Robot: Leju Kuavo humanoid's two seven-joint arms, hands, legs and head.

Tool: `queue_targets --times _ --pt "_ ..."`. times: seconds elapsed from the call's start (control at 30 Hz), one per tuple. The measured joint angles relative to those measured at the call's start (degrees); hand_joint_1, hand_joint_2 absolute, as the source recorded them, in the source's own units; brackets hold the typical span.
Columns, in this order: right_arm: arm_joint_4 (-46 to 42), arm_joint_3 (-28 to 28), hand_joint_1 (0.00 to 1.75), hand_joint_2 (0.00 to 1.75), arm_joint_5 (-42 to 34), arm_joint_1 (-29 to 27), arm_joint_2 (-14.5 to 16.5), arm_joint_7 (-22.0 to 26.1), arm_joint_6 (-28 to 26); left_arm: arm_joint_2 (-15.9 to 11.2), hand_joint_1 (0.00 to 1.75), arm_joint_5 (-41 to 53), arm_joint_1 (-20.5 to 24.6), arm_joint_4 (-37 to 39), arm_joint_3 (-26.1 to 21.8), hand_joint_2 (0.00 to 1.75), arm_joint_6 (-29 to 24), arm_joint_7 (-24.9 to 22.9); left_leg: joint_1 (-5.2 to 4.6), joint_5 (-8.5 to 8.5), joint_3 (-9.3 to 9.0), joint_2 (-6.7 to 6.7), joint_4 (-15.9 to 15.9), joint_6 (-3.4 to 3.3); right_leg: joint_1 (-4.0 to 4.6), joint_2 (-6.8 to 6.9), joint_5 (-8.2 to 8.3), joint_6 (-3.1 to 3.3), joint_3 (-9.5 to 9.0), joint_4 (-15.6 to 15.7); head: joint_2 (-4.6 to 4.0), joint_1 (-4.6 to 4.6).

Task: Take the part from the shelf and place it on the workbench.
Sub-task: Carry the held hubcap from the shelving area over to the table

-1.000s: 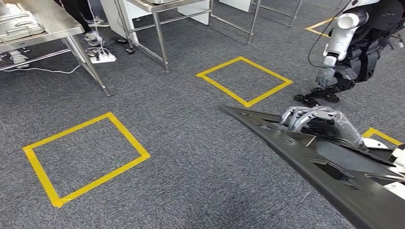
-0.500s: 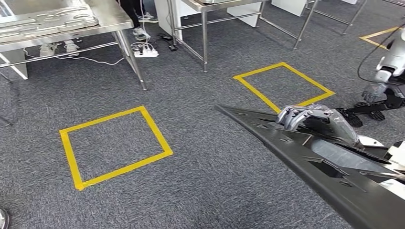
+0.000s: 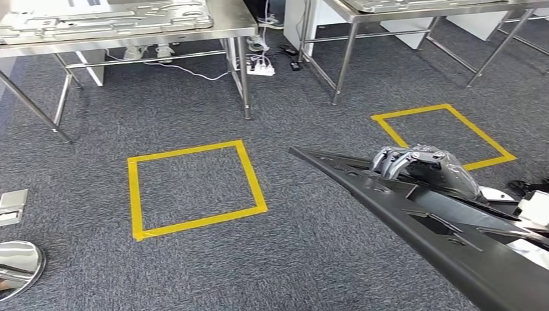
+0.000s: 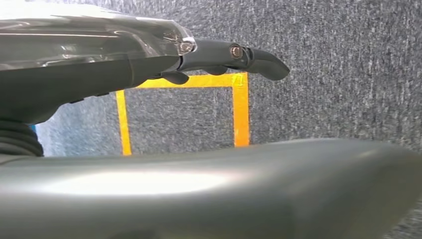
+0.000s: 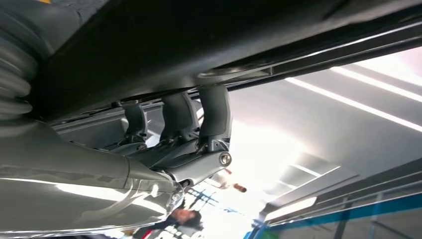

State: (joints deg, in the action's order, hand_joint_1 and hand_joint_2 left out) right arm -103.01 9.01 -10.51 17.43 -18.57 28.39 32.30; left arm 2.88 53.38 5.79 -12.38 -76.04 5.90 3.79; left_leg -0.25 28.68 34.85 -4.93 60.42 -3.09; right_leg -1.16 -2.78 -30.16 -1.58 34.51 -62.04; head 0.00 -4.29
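A long black plastic part [image 3: 388, 204] slants across the lower right of the head view, held above the carpet with its pointed end toward the middle. My right hand [image 3: 421, 165] grips its upper edge, fingers curled over the rim. In the right wrist view those fingers [image 5: 179, 119] hook around the dark part [image 5: 199, 40]. My left hand [image 4: 149, 64] hangs over the carpet with its fingers stretched out and nothing in it. A steel workbench [image 3: 226, 26] carrying pressed metal panels stands at the far left.
A second steel table [image 3: 414, 8] stands at the far right. Two yellow tape squares [image 3: 134, 194] [image 3: 447, 109] mark the grey carpet. A power strip [image 3: 259, 68] and cables lie between the tables. A shiny round metal base [image 3: 16, 265] sits at the lower left.
The whole view has swung round: the tables and tape squares slid to the right, and the other robot passed almost out of sight. The part stays in my right hand as before.
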Motion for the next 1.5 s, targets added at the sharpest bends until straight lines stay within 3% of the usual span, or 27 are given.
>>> queue_targets --times 0.07,0.13,0.2,0.27,0.33,0.37,0.43,0.5,0.57,0.63,0.7,0.77,0.8,0.83,0.87,0.9,0.97,1.03,1.17,1.5 --pt "0.0 0.0 1.75 1.75 0.0 -0.1 -0.1 -0.1 0.0 0.1 0.00 0.0 0.0 0.0 0.0 1.75 0.0 0.0 0.18 0.02 0.28 -1.23 0.0 0.57 0.09 -1.09 0.34 0.19 -0.83 2.4 0.00 -0.02" --pt "0.0 0.1 1.75 1.75 -0.1 0.0 -0.1 -0.1 -0.1 0.2 0.00 0.0 -0.3 0.0 0.0 1.75 0.0 0.0 0.26 0.08 0.41 -1.94 -0.1 1.28 -0.07 -0.07 0.34 0.49 -1.24 2.9 0.00 -0.03" --pt "0.0 0.2 1.75 1.75 -0.2 0.2 -0.1 -0.2 -0.1 0.3 0.00 0.0 -0.4 0.0 0.0 1.75 0.0 0.0 0.15 1.48 1.26 0.03 1.7 1.99 -0.44 1.27 0.34 1.06 -1.73 3.3 0.00 -0.09" --pt "0.0 0.4 1.75 1.75 -0.2 0.2 0.0 -0.3 -0.1 0.3 0.00 0.1 -0.2 0.1 0.0 1.75 0.1 0.0 0.42 4.65 4.43 3.02 8.1 2.72 -0.53 2.82 0.05 1.45 -2.12 3.4 0.00 -0.15" --pt "0.0 0.6 1.75 1.75 -0.2 0.1 0.0 -0.3 -0.1 0.3 0.00 0.0 -0.1 0.1 0.0 1.75 0.1 0.1 0.89 6.59 7.87 4.13 14.5 3.36 -0.55 4.37 -0.34 1.46 -2.50 3.4 0.00 -0.15" --pt "0.0 0.7 1.75 1.75 -0.2 0.0 0.0 -0.3 -0.2 0.3 0.00 0.0 -0.2 0.1 0.0 1.75 0.1 0.1 1.09 6.06 8.33 4.36 15.1 3.57 -0.58 5.07 -0.59 1.34 -2.77 3.4 0.00 -0.15" --pt "0.0 0.8 1.75 1.75 -0.3 0.0 0.0 -0.3 -0.2 0.3 0.00 -0.1 -0.3 0.1 0.0 1.75 0.2 0.2 1.32 2.28 5.96 5.40 9.9 3.72 -0.66 6.43 -1.26 0.90 -3.63 3.4 0.00 -0.15" --pt "0.0 0.8 1.75 1.75 -0.3 0.0 0.0 -0.4 -0.3 0.3 0.00 -0.1 -0.2 0.1 0.0 1.75 0.2 0.3 0.86 -0.57 2.73 8.21 3.1 3.22 -0.46 7.66 -2.01 0.21 -4.44 3.4 0.00 -0.15" --pt "0.0 0.8 1.75 1.75 -0.3 0.0 -0.1 -0.5 -0.3 0.3 0.00 -0.3 -0.1 0.1 0.0 1.75 0.3 0.4 0.29 -0.68 1.88 9.79 0.8 2.29 -0.04 8.82 -2.48 -0.41 -4.88 3.5 0.00 -0.15" --pt "0.0 0.8 1.75 1.75 -0.3 0.1 -0.1 -0.7 -0.4 0.3 0.00 -0.5 -0.2 0.1 0.0 1.75 0.3 0.4 0.30 -0.58 1.88 8.70 0.5 1.40 0.01 9.83 -2.88 -0.95 -5.51 3.8 0.00 -0.14" --pt "-0.1 0.8 1.75 1.75 -0.4 0.2 -0.1 -0.8 -0.5 0.3 0.00 -0.6 -0.3 0.1 0.0 1.75 0.3 0.5 0.58 -0.57 1.53 7.38 0.2 0.60 -0.19 7.93 -4.51 -1.30 -5.38 2.2 0.00 -0.13" --pt "-0.1 0.7 1.75 1.75 -0.4 0.0 -0.2 -0.8 -0.5 0.3 0.00 -0.7 -0.1 0.0 0.0 1.75 0.4 0.5 0.69 -0.47 1.28 6.14 0.1 0.05 -0.24 4.56 -7.77 -1.23 -2.53 -4.0 0.00 -0.10" --pt "0.0 0.7 1.75 1.75 -0.4 -0.1 -0.2 -0.9 -0.5 0.3 0.00 -0.9 0.0 0.0 0.0 1.75 0.4 0.6 0.62 -0.39 1.20 5.54 0.1 -0.13 -0.19 3.68 -9.25 -1.14 -0.31 -8.0 0.00 -0.08" --pt "0.1 0.7 1.75 1.75 -0.4 -0.3 -0.3 -0.9 -0.5 0.3 0.00 -1.1 0.0 0.0 0.0 1.75 0.5 0.6 0.52 -0.30 1.08 4.97 0.1 -0.26 -0.13 3.29 -9.91 -1.08 1.64 -11.1 0.00 -0.08" --pt "0.1 0.7 1.75 1.75 -0.4 -0.4 -0.3 -1.1 -0.6 0.3 0.00 -1.3 0.0 0.0 -0.1 1.75 0.6 0.6 0.42 -0.18 0.90 4.48 0.1 -0.37 -0.08 3.16 -9.40 -0.98 2.85 -12.4 0.00 -0.08" --pt "0.2 0.6 1.75 1.75 -0.4 -0.5 -0.3 -1.2 -0.6 0.3 0.00 -1.5 -0.1 0.1 -0.1 1.75 0.7 0.6 0.34 -0.05 0.64 3.99 0.1 -0.41 -0.04 3.12 -7.72 -0.86 3.02 -11.4 0.00 -0.08" --pt "0.3 0.6 1.75 1.75 -0.4 -0.4 -0.3 -1.3 -0.6 0.3 0.00 -1.7 -0.2 0.1 -0.1 1.75 0.8 0.6 0.26 0.30 0.03 3.30 0.1 -0.24 0.04 2.92 -2.71 -0.41 0.91 -4.5 0.00 -0.08" --pt "0.3 0.6 1.75 1.75 -0.4 -0.4 -0.3 -1.3 -0.7 0.3 0.00 -1.8 -0.1 0.0 -0.1 1.75 0.9 0.6 0.08 0.63 -0.15 2.88 0.3 0.08 0.18 2.61 0.03 -0.10 -1.02 1.2 0.00 -0.09" --pt "0.4 0.6 1.75 1.75 -1.0 -0.3 -0.3 -1.3 -0.7 0.4 0.00 -2.2 -0.2 0.1 -0.4 1.75 1.2 0.5 -0.06 0.77 -0.13 2.75 0.2 -0.16 0.32 2.40 0.07 -0.24 -1.37 2.7 0.00 -0.10" --pt "0.4 0.7 1.75 1.75 -1.3 -0.2 -0.3 -1.8 -0.7 0.6 0.00 -2.2 -0.1 0.1 -0.8 1.75 1.7 0.2 0.12 0.63 -0.38 2.77 -0.3 0.59 0.51 2.43 -0.16 0.15 -1.40 2.6 0.00 -0.10"
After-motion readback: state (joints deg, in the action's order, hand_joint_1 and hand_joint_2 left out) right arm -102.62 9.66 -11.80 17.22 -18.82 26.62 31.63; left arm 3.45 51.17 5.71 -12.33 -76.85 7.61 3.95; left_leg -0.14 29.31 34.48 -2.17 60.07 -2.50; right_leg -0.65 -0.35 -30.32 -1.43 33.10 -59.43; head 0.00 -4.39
